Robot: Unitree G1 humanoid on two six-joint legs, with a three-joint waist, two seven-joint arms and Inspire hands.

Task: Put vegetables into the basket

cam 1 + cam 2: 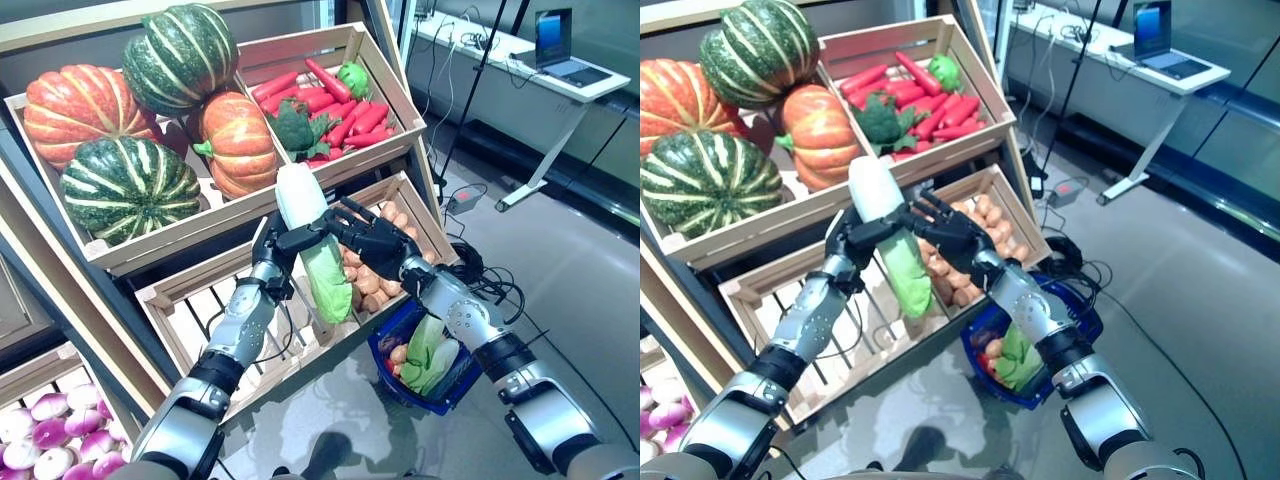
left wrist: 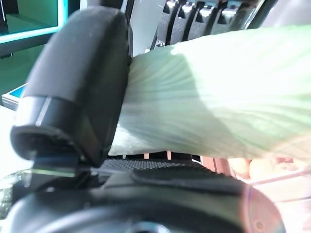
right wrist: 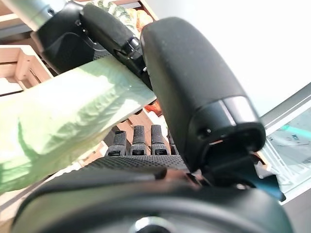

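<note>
**Cabbage mid-handover, only the left hand holding it — drop risk**

The napa cabbage [image 1: 312, 245] is up in the air in front of the lower crate [image 1: 300, 300], white stem at 12 o'clock, green leaves hanging to 6. The left hand [image 1: 277, 243] is clamped round its middle from the 9 o'clock side; its wrist view shows the thumb pressed on the pale ribs with fingers wrapped behind. The right hand [image 1: 375, 240] comes in from 3 o'clock, its fingers spread open beside the same stretch of cabbage. Looks like a pass from right to left.

The blue basket [image 1: 455, 385] sits on the floor at about 4 o'clock from the cabbage, under the right forearm, already holding greens and a few small vegetables.

Risks as I judge them:
- Right hand draws away before the left has a firm hold: the cabbage falls onto the crate edge or floor.
- Both hands are at the same short stretch, so fingers may foul each other on release.
- The leafy end is soft and heavy below the grip; it could swing or slip through.
- The basket is partly full and low. A long cabbage may land across the rim and roll out.
- The right elbow could clip the crate of potatoes [image 1: 375, 280] on the swing down.
</note>
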